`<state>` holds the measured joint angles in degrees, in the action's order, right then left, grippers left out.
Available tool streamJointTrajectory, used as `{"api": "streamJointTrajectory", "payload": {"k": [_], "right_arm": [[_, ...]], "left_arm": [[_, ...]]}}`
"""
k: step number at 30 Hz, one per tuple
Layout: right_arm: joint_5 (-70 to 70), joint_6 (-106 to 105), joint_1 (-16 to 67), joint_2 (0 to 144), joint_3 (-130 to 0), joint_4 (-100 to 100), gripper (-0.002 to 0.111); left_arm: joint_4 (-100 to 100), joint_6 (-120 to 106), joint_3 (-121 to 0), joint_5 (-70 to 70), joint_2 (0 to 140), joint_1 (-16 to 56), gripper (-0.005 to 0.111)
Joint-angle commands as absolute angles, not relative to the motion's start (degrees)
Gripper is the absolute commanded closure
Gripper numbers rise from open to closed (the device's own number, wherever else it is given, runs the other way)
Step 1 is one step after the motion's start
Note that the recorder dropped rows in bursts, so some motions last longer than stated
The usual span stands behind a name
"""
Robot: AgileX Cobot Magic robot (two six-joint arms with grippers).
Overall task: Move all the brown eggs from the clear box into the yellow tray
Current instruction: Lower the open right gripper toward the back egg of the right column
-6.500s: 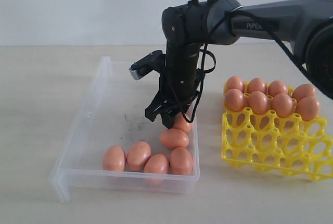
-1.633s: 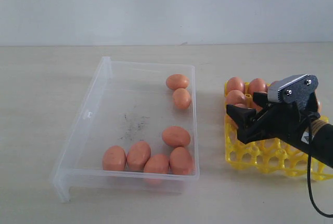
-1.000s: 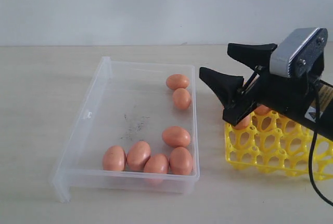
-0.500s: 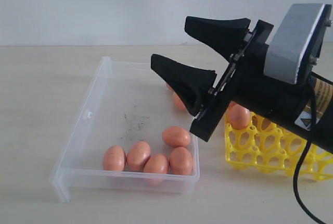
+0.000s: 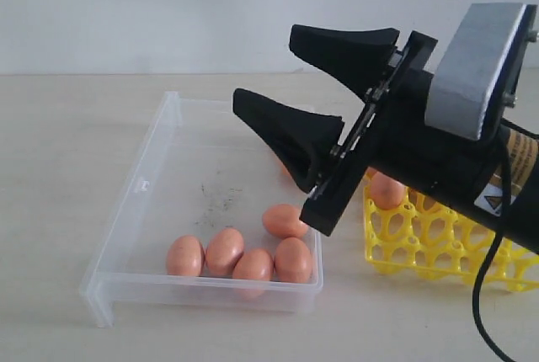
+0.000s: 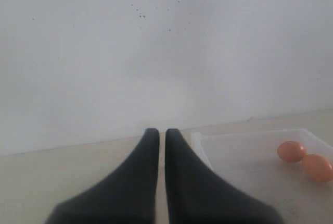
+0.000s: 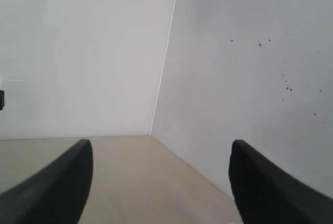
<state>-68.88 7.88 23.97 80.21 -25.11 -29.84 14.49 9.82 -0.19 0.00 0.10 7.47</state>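
The clear box (image 5: 181, 164) lies left of centre with several brown eggs (image 5: 224, 250) bunched at its near end. My right gripper (image 5: 265, 71) hangs open and empty above the box's right side, close to the camera, and hides the box's far right corner. The right wrist view shows its fingers (image 7: 70, 182) wide apart, with only table and wall beyond my right gripper (image 7: 161, 146). The yellow tray (image 5: 421, 240) stands right of the box, largely behind the arm, with one egg (image 5: 387, 189) showing in it. My left gripper (image 6: 157, 131) is shut and empty beside the box (image 6: 244, 153), where two eggs (image 6: 291, 151) lie.
A white wall runs along the back of the beige table. The right arm's black body and grey camera housing (image 5: 480, 67) fill the right of the exterior view, with a black cable (image 5: 488, 295) hanging in front of the tray.
The right gripper has lifted away from the yellow tray and swung left over the clear box, staying open. It now covers most of the two far eggs. Over the last half second it crept slightly further left.
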Motion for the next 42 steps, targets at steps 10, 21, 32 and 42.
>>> {"api": "streamJointTrajectory", "payload": {"k": [10, 21, 32, 42], "right_arm": [[-25.0, 7.6, 37.8, 80.1, -34.8, -5.3, 0.042], [-17.3, 14.9, 41.3, 81.8, -44.4, -16.8, 0.042], [-0.5, 18.6, 43.4, 92.9, -56.2, -16.8, 0.042], [4.2, 23.0, 37.6, 94.1, -57.6, -15.5, 0.068]], "left_arm": [[14.4, 9.7, 0.0, 0.0, 0.0, 7.9, 0.103], [14.4, 9.7, 0.0, 0.0, 0.0, 7.9, 0.103], [14.4, 9.7, 0.0, 0.0, 0.0, 7.9, 0.103], [14.4, 9.7, 0.0, 0.0, 0.0, 7.9, 0.103]]}}
